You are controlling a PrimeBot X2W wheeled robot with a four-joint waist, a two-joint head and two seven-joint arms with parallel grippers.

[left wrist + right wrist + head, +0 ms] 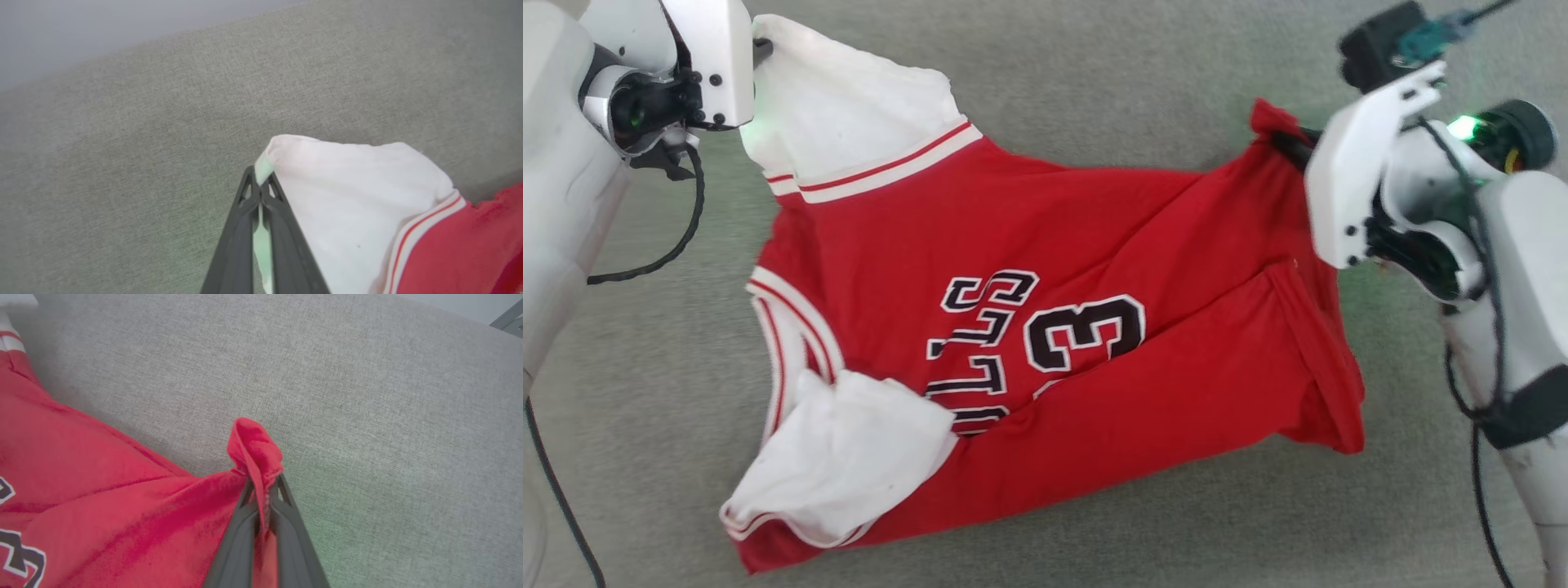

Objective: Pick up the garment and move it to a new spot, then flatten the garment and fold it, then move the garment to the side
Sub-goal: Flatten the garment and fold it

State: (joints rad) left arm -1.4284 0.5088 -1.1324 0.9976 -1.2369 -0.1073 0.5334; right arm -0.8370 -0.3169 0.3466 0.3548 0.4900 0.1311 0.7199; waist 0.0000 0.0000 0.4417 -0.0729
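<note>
The jaws of the left gripper (260, 185) are pressed together on a white sleeve edge of the garment (367, 212). Those of the right gripper (263, 486) are clamped on its bunched red hem corner. One shirt with two white sleeves is stretched between them over the grey cloth surface (1094, 82). "LLS" and "3" can be read in black — the rest is lost in folds.

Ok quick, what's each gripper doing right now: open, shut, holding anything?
Left gripper: closed, pinching the garment by its white sleeve.
Right gripper: closed, pinching the garment by a red hem corner.
</note>
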